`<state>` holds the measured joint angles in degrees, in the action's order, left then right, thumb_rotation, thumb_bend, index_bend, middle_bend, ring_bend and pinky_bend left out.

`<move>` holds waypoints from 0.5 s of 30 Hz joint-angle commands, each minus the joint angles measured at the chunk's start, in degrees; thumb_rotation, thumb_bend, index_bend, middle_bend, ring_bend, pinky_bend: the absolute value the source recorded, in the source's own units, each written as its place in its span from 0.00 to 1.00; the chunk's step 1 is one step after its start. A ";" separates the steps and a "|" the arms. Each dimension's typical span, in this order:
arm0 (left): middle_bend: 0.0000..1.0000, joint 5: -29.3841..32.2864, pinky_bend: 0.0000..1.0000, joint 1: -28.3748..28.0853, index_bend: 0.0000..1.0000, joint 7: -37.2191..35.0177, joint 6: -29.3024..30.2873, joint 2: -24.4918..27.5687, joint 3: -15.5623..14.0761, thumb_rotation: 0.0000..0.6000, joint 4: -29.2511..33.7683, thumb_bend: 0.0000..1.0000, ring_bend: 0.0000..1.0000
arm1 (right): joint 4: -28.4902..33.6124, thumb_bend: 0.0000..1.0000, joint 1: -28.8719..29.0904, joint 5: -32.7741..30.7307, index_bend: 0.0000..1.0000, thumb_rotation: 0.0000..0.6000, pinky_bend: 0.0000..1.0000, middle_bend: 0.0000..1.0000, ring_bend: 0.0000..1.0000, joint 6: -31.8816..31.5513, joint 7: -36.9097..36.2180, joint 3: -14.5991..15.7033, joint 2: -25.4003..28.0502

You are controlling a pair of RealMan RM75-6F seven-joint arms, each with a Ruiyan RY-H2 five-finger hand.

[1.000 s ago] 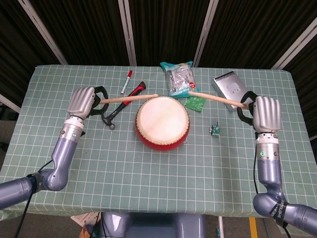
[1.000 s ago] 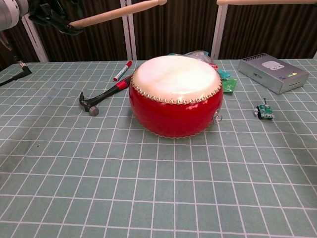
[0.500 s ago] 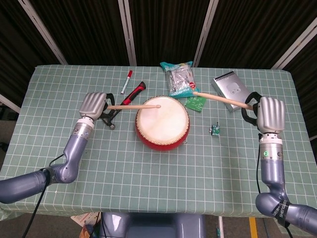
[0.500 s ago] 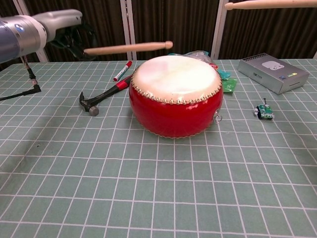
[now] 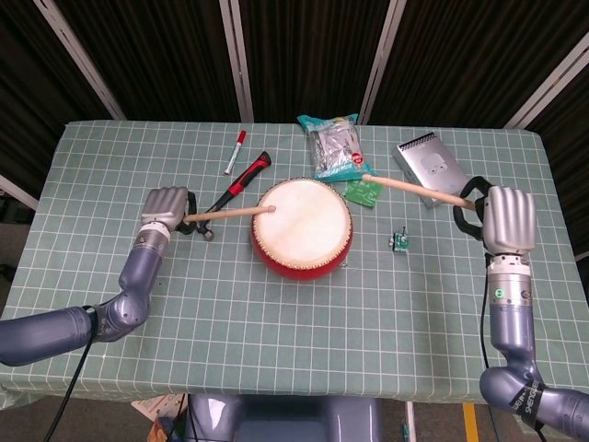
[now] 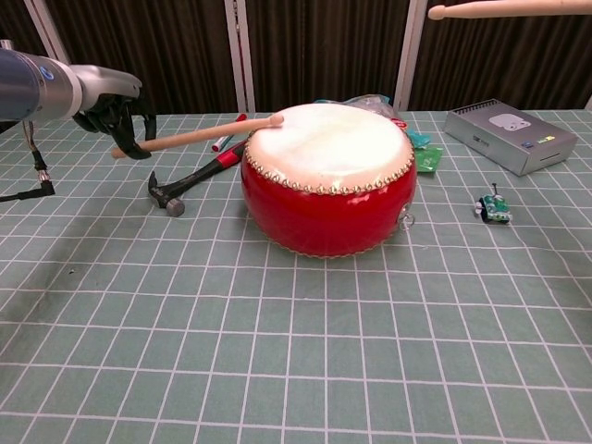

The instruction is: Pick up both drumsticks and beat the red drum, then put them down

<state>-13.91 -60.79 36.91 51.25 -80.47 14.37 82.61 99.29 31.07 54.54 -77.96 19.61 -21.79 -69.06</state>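
The red drum (image 5: 302, 226) (image 6: 328, 180) with its pale skin stands mid-table. My left hand (image 5: 165, 208) (image 6: 118, 116) grips one wooden drumstick (image 5: 230, 213) (image 6: 199, 136) left of the drum; the stick's tip rests on the left edge of the drum skin. My right hand (image 5: 511, 219) grips the other drumstick (image 5: 416, 191) (image 6: 509, 8), raised in the air to the right of the drum with its tip pointing toward the drum. In the chest view only that stick shows, along the top edge.
A hammer with a red handle (image 5: 235, 187) (image 6: 194, 181) and a red marker (image 5: 234, 152) lie left of the drum. A foil snack bag (image 5: 330, 147), a green packet (image 5: 363, 191), a grey box (image 5: 426, 166) (image 6: 509, 137) and a small toy (image 5: 400, 241) (image 6: 494, 208) lie behind and right.
My left hand has swung down, bringing its drumstick from above the drum onto the skin's left edge. The right hand and its stick have drifted slightly to the right.
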 commanded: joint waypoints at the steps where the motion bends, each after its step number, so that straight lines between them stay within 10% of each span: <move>1: 1.00 -31.04 1.00 9.01 0.79 -26.16 12.66 1.97 5.50 1.00 5.97 0.48 1.00 | 0.37 0.77 0.03 0.43 0.90 1.00 1.00 1.00 1.00 -0.26 0.31 0.07 -0.09; 15: 1.00 -44.08 1.00 21.77 0.79 -37.44 25.19 8.82 4.51 1.00 18.03 0.48 1.00 | 2.25 0.77 1.38 0.54 0.90 1.00 1.00 1.00 1.00 0.24 0.98 -0.60 -1.72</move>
<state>-57.71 -40.17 0.20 75.43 -72.73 18.42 99.30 101.34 32.28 55.13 -77.82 20.50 -22.26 -70.65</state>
